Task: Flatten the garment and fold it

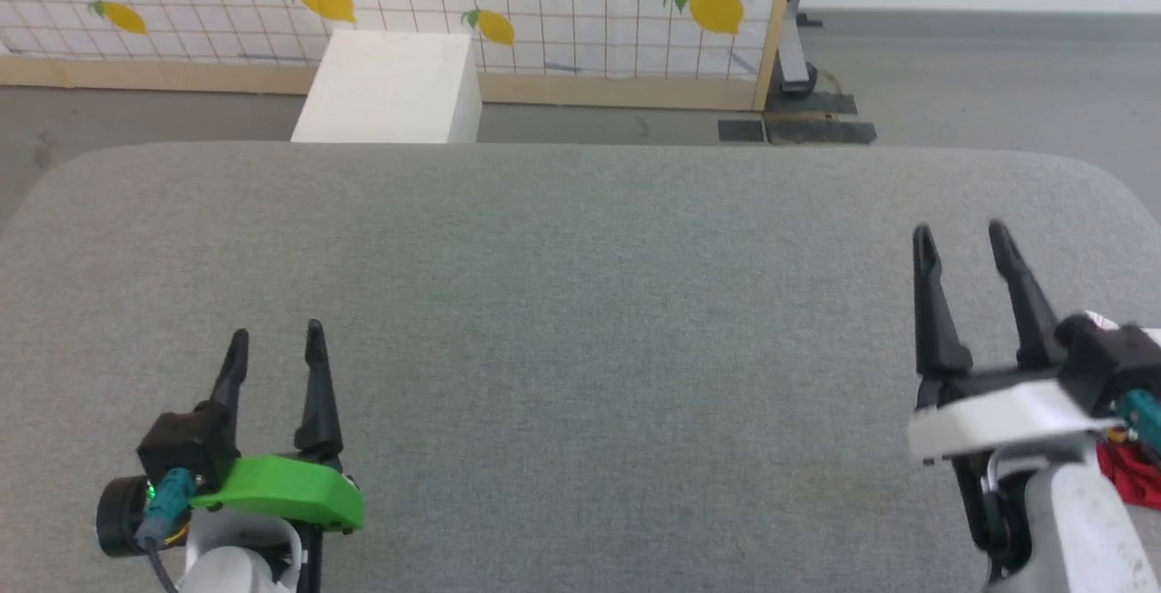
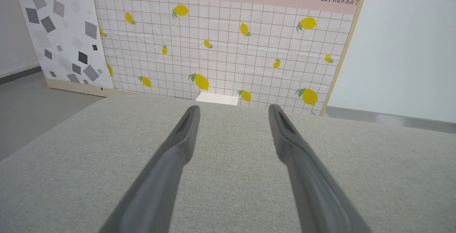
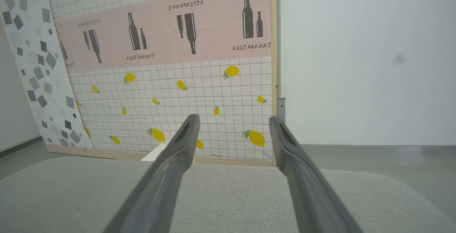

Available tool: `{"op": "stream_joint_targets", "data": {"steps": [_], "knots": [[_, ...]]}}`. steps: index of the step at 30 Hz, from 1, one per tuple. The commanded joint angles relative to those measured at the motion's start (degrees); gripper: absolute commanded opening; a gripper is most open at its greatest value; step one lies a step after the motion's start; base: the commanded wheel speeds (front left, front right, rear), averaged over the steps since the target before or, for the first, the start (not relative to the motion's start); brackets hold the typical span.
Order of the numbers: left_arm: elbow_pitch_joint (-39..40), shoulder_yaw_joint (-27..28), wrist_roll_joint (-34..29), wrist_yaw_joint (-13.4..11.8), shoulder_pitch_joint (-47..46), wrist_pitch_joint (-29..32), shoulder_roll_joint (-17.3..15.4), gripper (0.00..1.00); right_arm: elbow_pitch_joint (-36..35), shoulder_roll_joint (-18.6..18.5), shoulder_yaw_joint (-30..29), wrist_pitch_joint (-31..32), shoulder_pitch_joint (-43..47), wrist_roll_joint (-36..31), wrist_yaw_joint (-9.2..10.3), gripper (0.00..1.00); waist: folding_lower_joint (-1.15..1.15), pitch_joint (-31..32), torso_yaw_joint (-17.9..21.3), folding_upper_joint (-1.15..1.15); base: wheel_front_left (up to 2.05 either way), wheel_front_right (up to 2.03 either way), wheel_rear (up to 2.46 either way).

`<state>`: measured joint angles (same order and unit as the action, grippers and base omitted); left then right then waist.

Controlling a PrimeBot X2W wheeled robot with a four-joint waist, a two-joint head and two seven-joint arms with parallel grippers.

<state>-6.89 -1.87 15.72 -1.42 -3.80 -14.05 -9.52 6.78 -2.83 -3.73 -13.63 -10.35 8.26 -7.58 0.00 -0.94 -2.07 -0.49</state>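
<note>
Grey fabric worktop (image 1: 580, 303) stretches wide between left claw (image 1: 278, 332) and right claw (image 1: 960, 228), both released; red garment (image 1: 1127, 477) bunches under the right wrist.

- The garment (image 1: 1132, 477): bright red soft fabric, bunched, at the head view's lower right edge.
- Mostly hidden, so its spread and folds cannot be told.
</note>
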Motion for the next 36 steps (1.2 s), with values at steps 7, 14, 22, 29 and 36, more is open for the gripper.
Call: {"op": "stream_joint_targets", "data": {"steps": [7, 14, 22, 29, 36], "knots": [[-1.6, -1.1, -1.2, -0.4, -0.3, -0.8, 1.3, 1.00, 2.4, -0.1, 0.6, -1.3, 6.1, 2.5, 0.09, 1.00, 0.00, 1.3, 0.0, 0.49, 0.00, 0.00, 0.00], [-2.7, -1.4, -0.7, -0.1, 1.4, -0.9, 2.6, 1.00, 1.2, -0.1, 0.3, -1.4, 10.2, 4.0, 0.09, 1.00, 0.00, 2.0, 0.2, 0.49, 0.00, 0.00, 0.00], [-4.5, -2.6, -1.1, 0.8, 2.7, -0.9, 3.4, 1.00, 1.9, -0.1, 1.0, -1.4, 12.1, 4.5, 0.09, 1.00, 0.00, 2.0, -0.3, 0.49, 0.00, 0.00, 0.00], [-5.3, -3.0, -0.6, 0.9, 2.3, -0.6, 3.5, 0.00, 2.4, 0.0, 0.9, -1.0, 11.5, 3.9, 0.00, 0.00, 0.00, 2.0, -0.3, 0.00, 0.00, 0.00, 0.00], [-4.8, -2.8, -1.2, 0.9, 2.4, 0.0, 3.6, 0.00, 2.1, 0.0, 1.0, -0.4, 11.5, 3.4, 0.00, 0.00, 0.00, 1.9, -0.2, 0.02, 0.00, 0.00, 0.00]]}}
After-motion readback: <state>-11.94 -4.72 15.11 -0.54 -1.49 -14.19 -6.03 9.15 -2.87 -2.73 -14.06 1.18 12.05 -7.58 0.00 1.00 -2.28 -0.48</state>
